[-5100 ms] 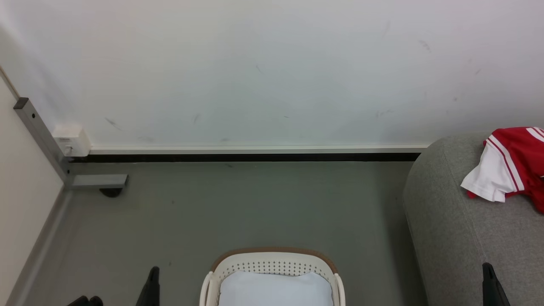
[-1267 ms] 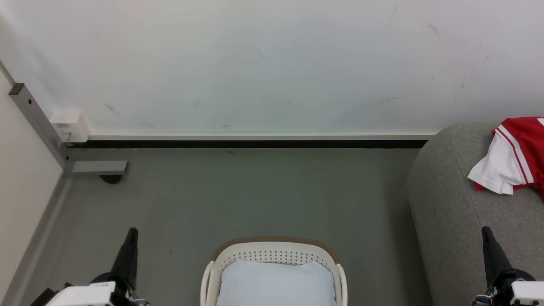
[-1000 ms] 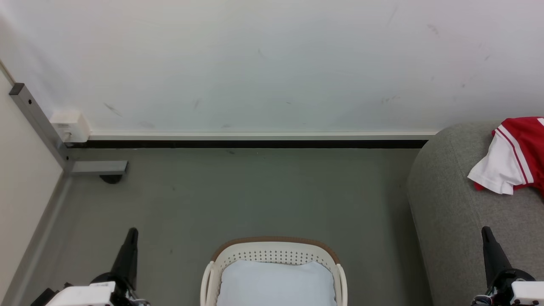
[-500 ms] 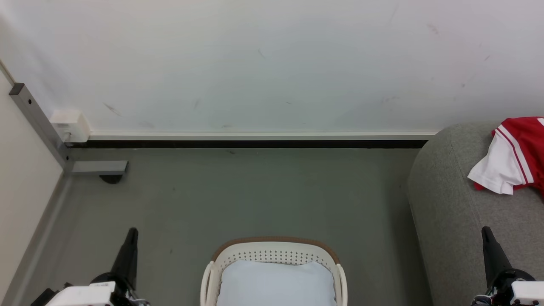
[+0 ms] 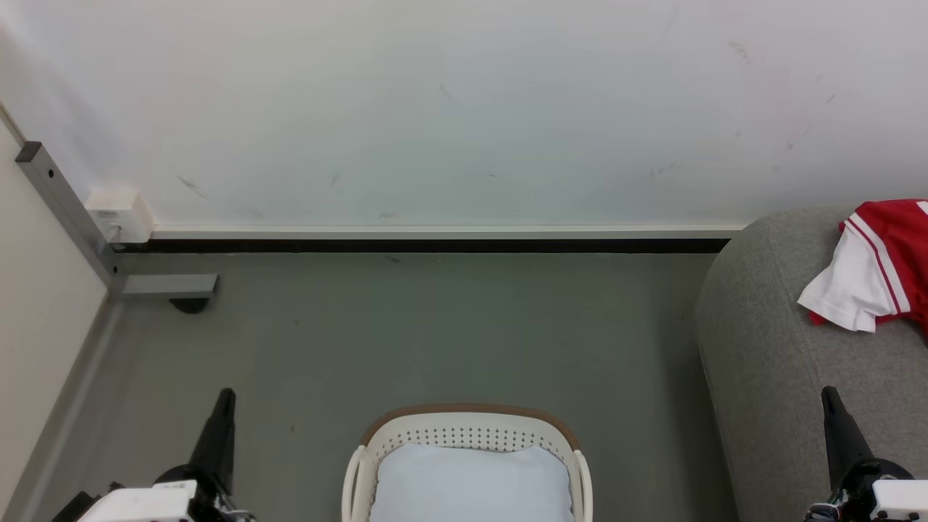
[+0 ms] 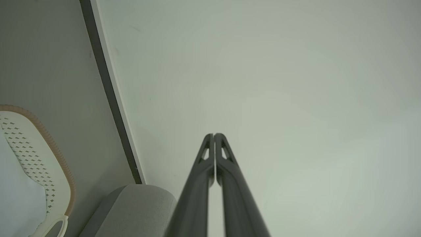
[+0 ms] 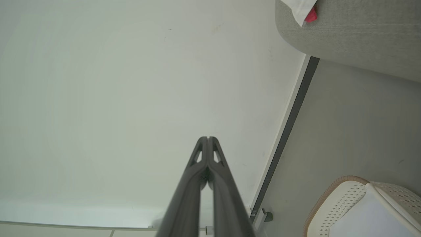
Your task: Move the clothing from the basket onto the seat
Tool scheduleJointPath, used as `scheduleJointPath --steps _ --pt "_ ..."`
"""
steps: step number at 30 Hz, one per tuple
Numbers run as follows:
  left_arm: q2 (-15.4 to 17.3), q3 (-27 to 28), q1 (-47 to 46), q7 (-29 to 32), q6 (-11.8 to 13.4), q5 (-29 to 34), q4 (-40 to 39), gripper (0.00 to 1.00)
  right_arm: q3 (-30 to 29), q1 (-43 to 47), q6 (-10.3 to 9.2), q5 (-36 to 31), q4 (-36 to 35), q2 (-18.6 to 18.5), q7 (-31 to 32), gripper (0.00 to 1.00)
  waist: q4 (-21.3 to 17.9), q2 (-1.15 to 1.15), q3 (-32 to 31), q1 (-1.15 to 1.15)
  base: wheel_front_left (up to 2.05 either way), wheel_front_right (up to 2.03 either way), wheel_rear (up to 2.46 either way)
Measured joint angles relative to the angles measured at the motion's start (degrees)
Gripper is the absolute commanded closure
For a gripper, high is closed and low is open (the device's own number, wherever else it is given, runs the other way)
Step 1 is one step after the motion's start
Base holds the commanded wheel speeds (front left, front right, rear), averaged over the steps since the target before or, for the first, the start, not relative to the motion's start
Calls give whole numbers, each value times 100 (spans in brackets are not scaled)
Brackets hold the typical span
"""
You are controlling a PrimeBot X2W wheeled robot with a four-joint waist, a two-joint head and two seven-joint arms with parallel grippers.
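- The red-and-white jersey (image 5: 877,264) lies crumpled on top of the grey sofa (image 5: 776,377), close to the wall, not in the basket. The frame edge cuts it off on the right, so its full long axis cannot be told.
- The part that shows runs from upper right to lower left. A white flap with red stripes points down-left toward the sofa's rounded outer edge and stops short of it.
- The sofa's curved end faces the open grey floor (image 5: 435,333).
- That floor is bare from the basket (image 5: 467,419) up to the dark skirting strip (image 5: 420,246) and the wall.
- A pale cloth (image 5: 467,482) fills the basket.
- A grey metal foot (image 5: 167,286) sits in the far left corner.
- The left gripper (image 5: 226,395) hangs over the floor left of the basket, fingers pressed together, empty.
- The right gripper (image 5: 828,395) hangs over the sofa, well apart from the jersey, fingers likewise together, holding nothing.
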Motion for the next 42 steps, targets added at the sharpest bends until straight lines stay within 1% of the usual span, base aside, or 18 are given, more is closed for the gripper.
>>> scheduleJointPath --steps 42 --pt "0 -1 -1 0 1 0 -1 100 0 -1 -1 0 -1 -1 0 100 0 0 0 0 0 0 0"
